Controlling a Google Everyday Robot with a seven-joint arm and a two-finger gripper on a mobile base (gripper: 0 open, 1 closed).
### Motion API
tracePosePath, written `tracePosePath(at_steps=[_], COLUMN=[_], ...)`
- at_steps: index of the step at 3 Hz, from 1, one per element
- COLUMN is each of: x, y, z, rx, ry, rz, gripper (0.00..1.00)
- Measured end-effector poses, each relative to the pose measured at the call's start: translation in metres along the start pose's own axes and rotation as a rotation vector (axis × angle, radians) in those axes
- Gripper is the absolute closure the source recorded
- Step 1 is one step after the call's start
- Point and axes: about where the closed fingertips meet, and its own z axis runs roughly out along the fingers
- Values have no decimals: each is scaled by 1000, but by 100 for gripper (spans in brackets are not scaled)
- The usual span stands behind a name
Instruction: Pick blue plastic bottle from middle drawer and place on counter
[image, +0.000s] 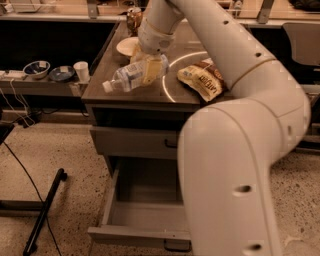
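The blue plastic bottle, clear with a white cap pointing left, is held tilted over the front left part of the counter. My gripper is shut on the bottle's bottom end, just above the counter top and beside the white circle outline. The middle drawer stands pulled open below, and I see nothing inside it. My large white arm covers the right side of the cabinet and drawer.
A snack bag lies on the counter inside the circle. A white bowl and a brown jar stand at the counter's back. Bowls and a white cup sit on the lower left shelf. A black pole lies on the floor.
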Motion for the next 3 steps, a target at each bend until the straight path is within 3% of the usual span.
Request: tracePosePath(at_steps=[1,3], x=[17,15], y=[-30,-41], z=[15,20], rx=[36,71], ry=[-2,-8], rz=[46,41], gripper=[73,26])
